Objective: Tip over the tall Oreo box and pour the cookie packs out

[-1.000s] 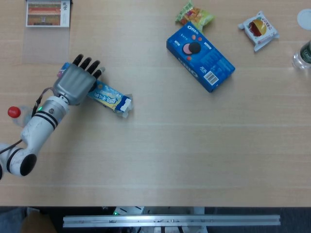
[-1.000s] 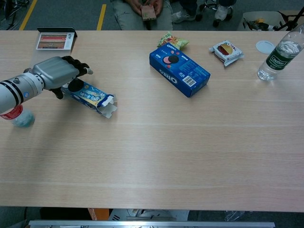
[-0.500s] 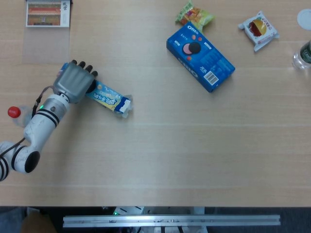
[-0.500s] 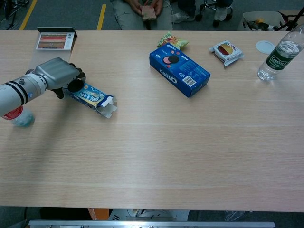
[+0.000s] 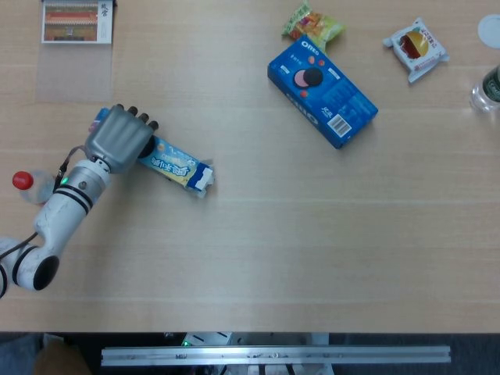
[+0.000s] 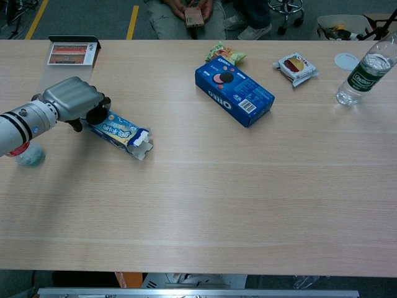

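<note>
Shifted since the last look: tall Oreo box (image 5: pixel 176 162), lying flat at the worktop's (image 5: pixel 258 250) left, open flap still away from the left hand (image 5: pixel 119 139), whose fingers have curled tighter over its closed end. Right hand: out of both views. Blue Oreo carton (image 5: pixel 322 91): flat, far centre. Chest view alone shows most of the water bottle (image 6: pixel 367 68) and seated people beyond the worktop.

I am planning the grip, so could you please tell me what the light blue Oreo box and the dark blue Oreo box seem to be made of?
The light blue Oreo box looks like thin printed paperboard: its open end flaps are pale and bent. The dark blue Oreo box also looks like printed paperboard with a slight sheen, judging by its crisp folded edges.
</note>
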Controlling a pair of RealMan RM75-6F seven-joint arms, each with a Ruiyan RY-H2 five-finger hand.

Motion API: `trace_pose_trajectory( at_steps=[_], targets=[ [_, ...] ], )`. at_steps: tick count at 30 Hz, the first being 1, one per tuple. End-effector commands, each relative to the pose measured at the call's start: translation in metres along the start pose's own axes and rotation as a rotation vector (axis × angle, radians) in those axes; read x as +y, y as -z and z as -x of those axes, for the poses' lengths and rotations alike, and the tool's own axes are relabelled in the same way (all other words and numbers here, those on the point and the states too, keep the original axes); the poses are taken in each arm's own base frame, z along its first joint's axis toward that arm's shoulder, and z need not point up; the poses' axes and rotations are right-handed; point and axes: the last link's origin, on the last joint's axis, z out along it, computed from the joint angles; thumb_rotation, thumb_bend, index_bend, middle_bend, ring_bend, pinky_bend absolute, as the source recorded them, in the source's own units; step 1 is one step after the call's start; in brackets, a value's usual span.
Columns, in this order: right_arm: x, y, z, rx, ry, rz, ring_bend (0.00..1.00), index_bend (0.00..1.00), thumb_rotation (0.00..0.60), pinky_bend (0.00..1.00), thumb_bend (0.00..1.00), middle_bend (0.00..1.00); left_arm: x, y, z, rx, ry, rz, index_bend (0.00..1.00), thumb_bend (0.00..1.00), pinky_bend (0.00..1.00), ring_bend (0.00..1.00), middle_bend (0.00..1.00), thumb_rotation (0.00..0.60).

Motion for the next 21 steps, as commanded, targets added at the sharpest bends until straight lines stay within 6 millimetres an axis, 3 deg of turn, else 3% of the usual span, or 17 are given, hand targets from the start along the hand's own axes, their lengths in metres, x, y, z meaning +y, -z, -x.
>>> trace_pose_trajectory(
  at_steps=[1, 12, 21],
  targets=[
    [0.000, 0.000, 0.000, 0.001, -0.001, -0.002, 0.39, 0.37, 0.600, 0.42, 0.18, 0.40, 0.000, 0.007, -0.002, 0.017, -0.006, -0.009, 0.37, 0.27, 0.49, 0.34, 0.39, 0.600],
    [-0.001, 0.000, 0.000, 0.004, -0.008, -0.007, 0.39, 0.37, 0.600, 0.42, 0.18, 0.40, 0.008, 0.029, -0.038, 0.141, -0.053, -0.044, 0.37, 0.27, 0.50, 0.34, 0.39, 0.600],
    [0.000, 0.002, 0.001, -0.004, -0.010, -0.003, 0.39, 0.37, 0.600, 0.42, 0.18, 0.40, 0.033, 0.046, -0.061, 0.258, -0.136, -0.073, 0.37, 0.27, 0.50, 0.34, 0.37, 0.600]
  ],
)
